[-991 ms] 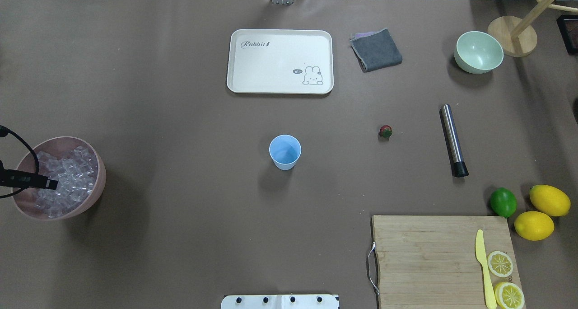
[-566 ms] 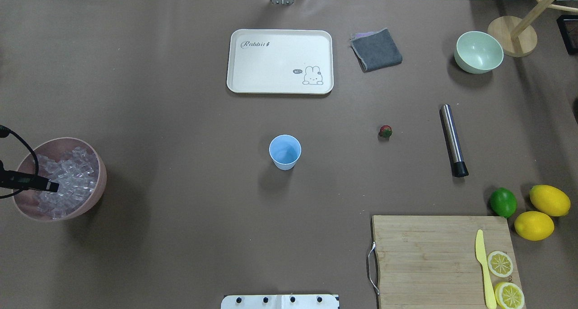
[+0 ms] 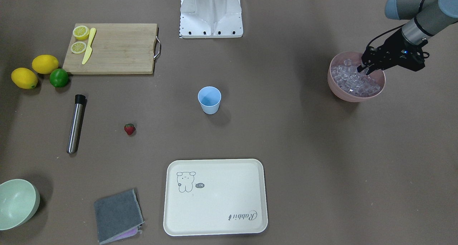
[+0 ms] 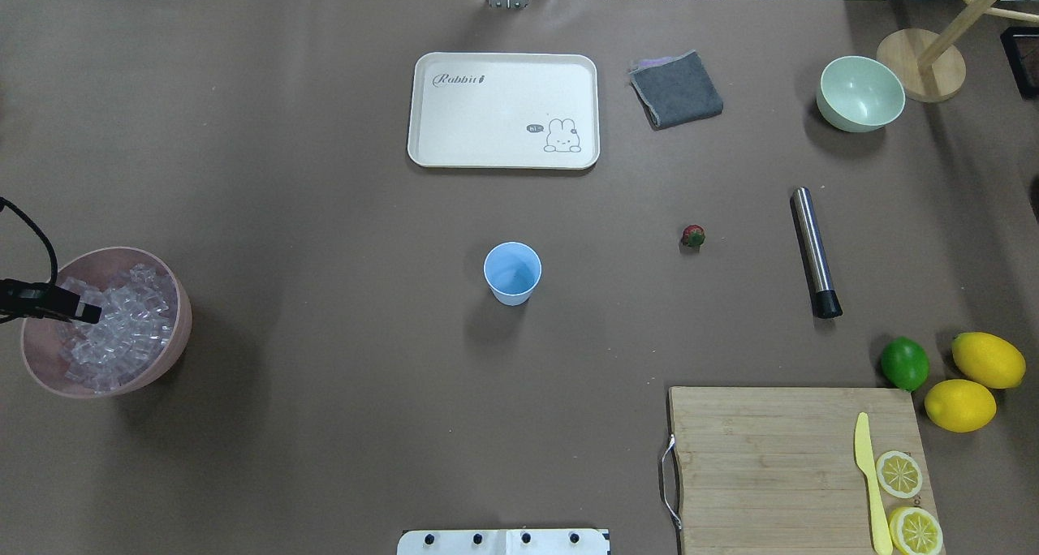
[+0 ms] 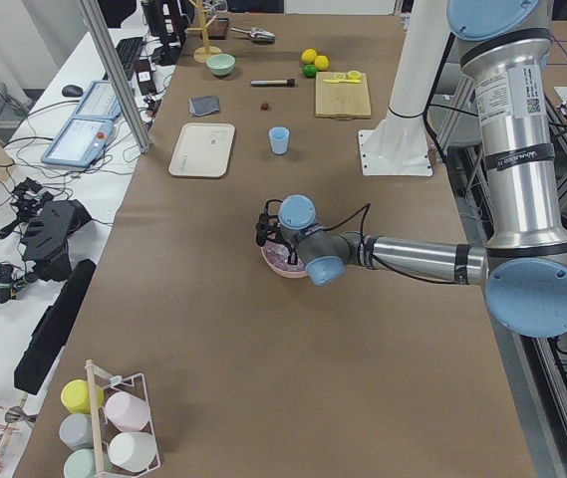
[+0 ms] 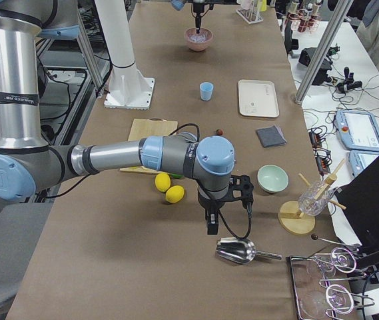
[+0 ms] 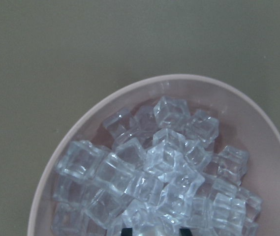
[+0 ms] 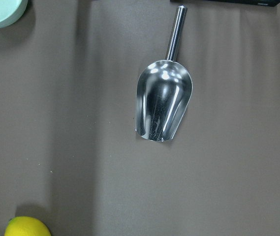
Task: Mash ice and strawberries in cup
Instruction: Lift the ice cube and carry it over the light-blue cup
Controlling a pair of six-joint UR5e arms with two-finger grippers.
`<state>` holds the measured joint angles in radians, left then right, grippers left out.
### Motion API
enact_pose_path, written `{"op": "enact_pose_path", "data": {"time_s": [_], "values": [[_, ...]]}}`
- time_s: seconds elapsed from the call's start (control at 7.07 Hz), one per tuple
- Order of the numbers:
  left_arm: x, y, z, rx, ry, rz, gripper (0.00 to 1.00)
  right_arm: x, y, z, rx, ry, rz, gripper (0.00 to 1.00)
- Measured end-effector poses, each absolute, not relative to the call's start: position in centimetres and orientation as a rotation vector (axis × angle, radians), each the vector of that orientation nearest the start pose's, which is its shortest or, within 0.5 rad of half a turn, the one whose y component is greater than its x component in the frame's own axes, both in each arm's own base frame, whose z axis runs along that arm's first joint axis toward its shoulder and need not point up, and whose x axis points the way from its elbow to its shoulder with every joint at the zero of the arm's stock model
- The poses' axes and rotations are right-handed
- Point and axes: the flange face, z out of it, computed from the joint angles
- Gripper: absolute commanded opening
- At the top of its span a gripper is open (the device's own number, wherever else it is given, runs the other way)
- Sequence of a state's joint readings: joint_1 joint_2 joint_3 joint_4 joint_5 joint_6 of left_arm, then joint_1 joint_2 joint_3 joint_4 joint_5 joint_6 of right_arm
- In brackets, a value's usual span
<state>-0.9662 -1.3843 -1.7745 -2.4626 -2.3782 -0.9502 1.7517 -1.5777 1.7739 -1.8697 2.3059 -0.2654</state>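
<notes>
left gripper (image 4: 92, 314) hangs in the ice (image 4: 126, 328), far left; its grip cannot be told. the cup (image 4: 512, 273) stands well to its right, at centre.

The tabletop (image 4: 325, 174) is being covered by a matt brown sheet, paper-like and faintly creased. On it, light is being thrown back sharply by the clear, glossy ice (image 7: 164, 157) heaped in a matt pink plastic bowl (image 4: 182, 332) at the left edge, and a softer sheen is being given off by the smooth light-blue plastic cup (image 4: 512, 273) at the middle. Toward the right edge, brushed metal is being shown by the cylinder (image 4: 812, 243) with its matt black end, grained bare wood by the cutting board (image 4: 763, 458) and mirror-polished metal by the scoop (image 8: 163, 105), while near the far edge a fuzzy grey cloth (image 4: 676, 89) is being set off against the smooth matt cream tray (image 4: 487, 117).
</notes>
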Motion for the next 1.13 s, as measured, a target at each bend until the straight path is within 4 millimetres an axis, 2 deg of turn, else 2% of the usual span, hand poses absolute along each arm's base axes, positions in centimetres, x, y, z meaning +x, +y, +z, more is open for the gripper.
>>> {"op": "enact_pose_path", "data": {"time_s": [0.14, 0.71, 0.85, 0.99, 1.13], "values": [[19.8, -40.3, 52.0, 0.083, 1.130, 0.050, 0.31, 15.0, -45.4, 59.4, 0.067, -0.738, -0.043, 1.00], [23.1, -45.9, 41.7, 0.054, 1.121, 0.011, 0.31, 15.0, -45.4, 59.2, 0.071, -0.738, -0.044, 1.00], [24.6, -47.1, 39.0, 0.042, 1.127, -0.016, 0.31, 15.0, -45.4, 59.1, 0.073, -0.738, -0.045, 1.00], [27.0, -47.8, 36.0, 0.030, 1.129, -0.049, 0.31, 14.9, -45.6, 58.9, 0.075, -0.738, -0.047, 1.00], [30.2, -47.9, 32.9, 0.017, 1.123, -0.084, 0.31, 14.9, -45.8, 58.8, 0.078, -0.738, -0.048, 1.00]]}}
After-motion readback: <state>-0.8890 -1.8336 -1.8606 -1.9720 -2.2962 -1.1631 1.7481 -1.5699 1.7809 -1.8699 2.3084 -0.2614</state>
